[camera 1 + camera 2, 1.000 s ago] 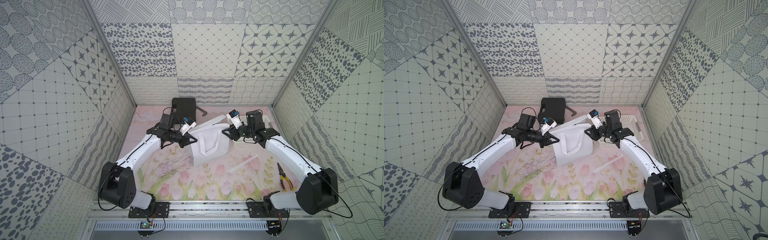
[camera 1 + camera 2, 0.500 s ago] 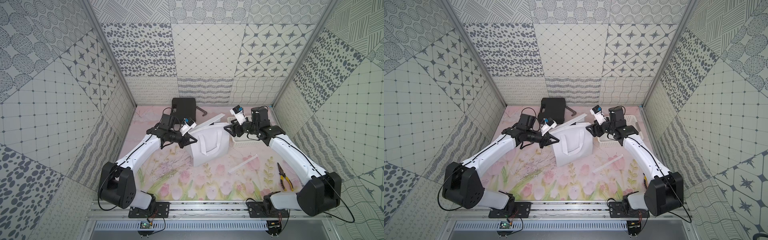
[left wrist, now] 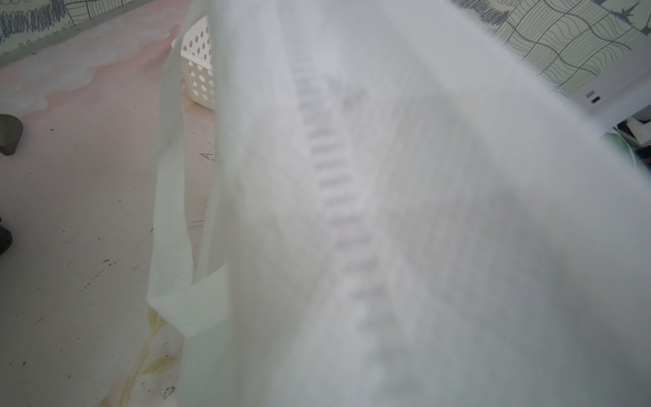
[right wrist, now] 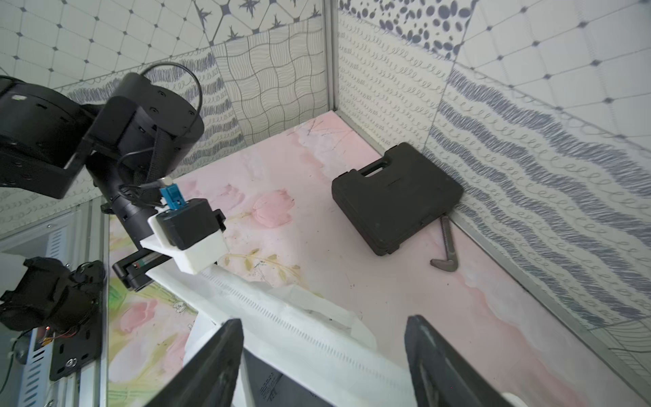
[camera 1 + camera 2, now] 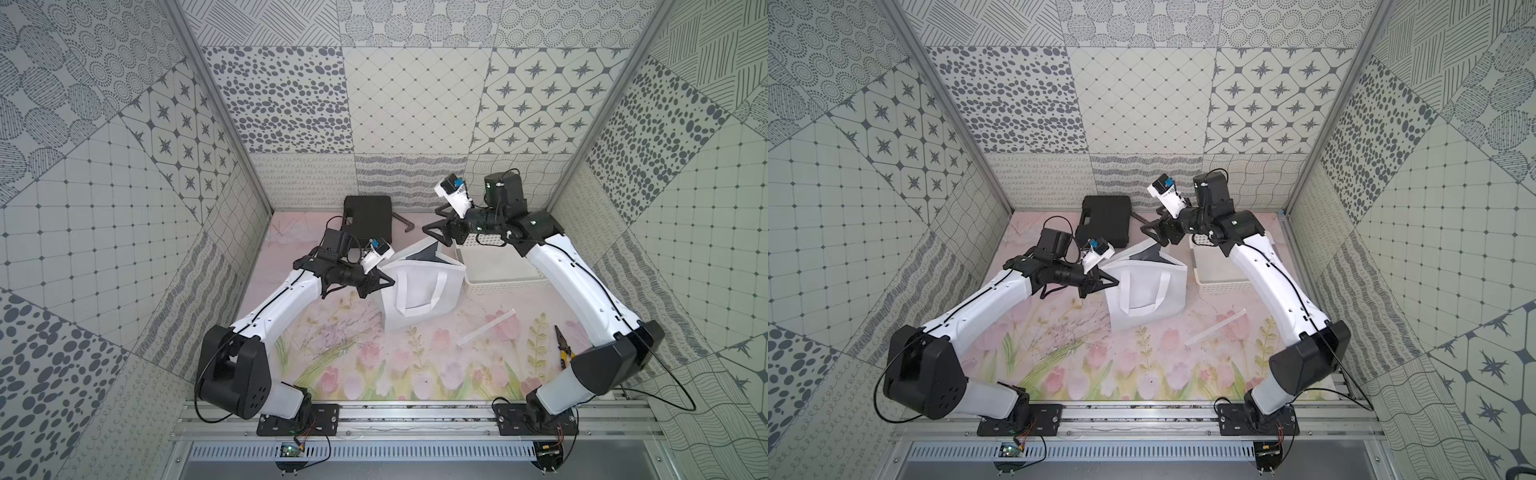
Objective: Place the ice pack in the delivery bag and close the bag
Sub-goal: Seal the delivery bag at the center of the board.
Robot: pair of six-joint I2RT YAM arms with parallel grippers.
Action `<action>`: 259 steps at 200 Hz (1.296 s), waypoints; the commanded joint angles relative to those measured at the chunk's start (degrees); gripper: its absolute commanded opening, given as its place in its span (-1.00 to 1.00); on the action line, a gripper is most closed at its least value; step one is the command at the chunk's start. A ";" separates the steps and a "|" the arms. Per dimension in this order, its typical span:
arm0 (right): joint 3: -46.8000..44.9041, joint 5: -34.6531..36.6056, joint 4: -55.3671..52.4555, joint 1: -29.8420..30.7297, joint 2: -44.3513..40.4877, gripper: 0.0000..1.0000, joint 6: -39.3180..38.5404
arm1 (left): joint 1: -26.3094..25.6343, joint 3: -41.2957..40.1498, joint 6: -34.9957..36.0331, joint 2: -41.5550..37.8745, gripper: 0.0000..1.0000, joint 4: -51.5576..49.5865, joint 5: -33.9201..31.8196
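In both top views the boxy white fabric delivery bag (image 5: 419,299) (image 5: 1144,295) is standing open mid-worktop (image 5: 332,365). The left pincer (image 5: 383,282) (image 5: 1108,283) is clamping its corner, and the right pincer (image 5: 434,222) (image 5: 1152,226) is hovering wide apart, empty, above its far rim. In the left wrist view, blurred bag fabric is filling the lens. In the right wrist view, a dark printed sheet (image 4: 269,384) is showing inside the bag; whether it is the ice pack, I cannot tell.

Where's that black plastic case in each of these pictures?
Top view: black case at the back wall, behind the delivery bag.
Top view: black case there too.
Left wrist: not in it.
Right wrist: black case by the wall, beyond the delivery bag.
Shared landmark: the delivery bag.
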 commanded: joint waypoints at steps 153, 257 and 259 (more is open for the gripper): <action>3.01 -12.94 -21.15 3.46 7.18 0.21 -0.86 | -3.42 1.73 7.87 0.69 -1.00 4.99 0.56; 1.04 -6.76 -21.98 8.36 5.54 0.00 -2.41 | -3.24 2.44 6.11 1.59 -1.00 5.37 0.64; 1.03 -6.55 -21.90 8.43 5.59 0.00 -2.44 | -3.20 2.41 6.09 1.51 -1.00 5.43 0.66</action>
